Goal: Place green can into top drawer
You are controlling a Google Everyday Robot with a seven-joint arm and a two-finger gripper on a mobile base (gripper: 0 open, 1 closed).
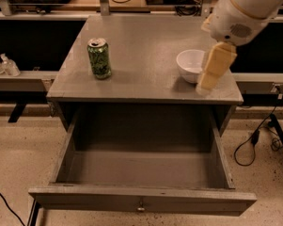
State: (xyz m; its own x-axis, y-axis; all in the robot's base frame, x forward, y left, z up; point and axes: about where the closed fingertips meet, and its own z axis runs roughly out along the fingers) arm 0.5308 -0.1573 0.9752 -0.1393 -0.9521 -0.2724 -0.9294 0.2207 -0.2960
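The green can (99, 58) stands upright on the left part of the grey cabinet top (145, 41). The top drawer (141, 199) is pulled wide open below the top, with a small metal knob at the centre of its front panel. Its bare grey floor shows. My gripper (206, 84) hangs from the white arm (244, 13) over the right part of the cabinet top, far to the right of the can. It holds nothing that I can see.
A white bowl (189, 63) sits on the right of the cabinet top, partly covered by my gripper. Black cables (254, 140) lie on the floor to the right. A shelf with clear plastic items (4, 66) is at the left.
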